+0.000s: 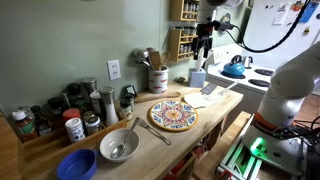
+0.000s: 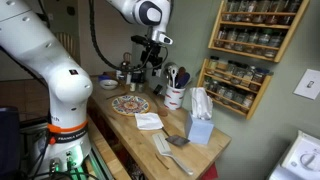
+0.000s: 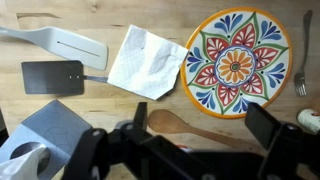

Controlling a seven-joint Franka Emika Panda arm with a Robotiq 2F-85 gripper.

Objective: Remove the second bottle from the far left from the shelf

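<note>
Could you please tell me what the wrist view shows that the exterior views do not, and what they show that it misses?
Only the wrist view looks straight down. It clearly shows the wooden spoon beside the painted plate and the slot in the white spatula. Only the exterior views show the spice rack on the wall, the stepped stand of bottles, the white bowl, the blue bowl and the arm. Both show the painted plate, the white napkin and the gripper.
</note>
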